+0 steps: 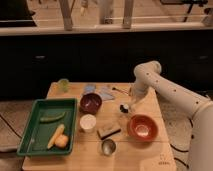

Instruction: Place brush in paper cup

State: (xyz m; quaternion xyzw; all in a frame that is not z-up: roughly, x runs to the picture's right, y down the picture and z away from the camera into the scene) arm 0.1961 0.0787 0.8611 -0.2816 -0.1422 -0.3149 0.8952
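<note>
The brush (118,90) lies as a slim dark stick at the back of the wooden table (150,152), just left of my arm. The paper cup (88,122) stands upright in front of a dark red bowl (91,103), with its pale inside showing. My gripper (134,100) hangs low over the table between the dark red bowl and an orange bowl (142,126). It is in front of the brush and to the right of the paper cup. I cannot tell whether it holds anything.
A green tray (30,137) with vegetables fills the left side. A translucent green cup (63,85) stands at the back left, with a blue cloth (100,92) near the back middle. A tan block (108,131) and a metal cup (108,146) sit at the front.
</note>
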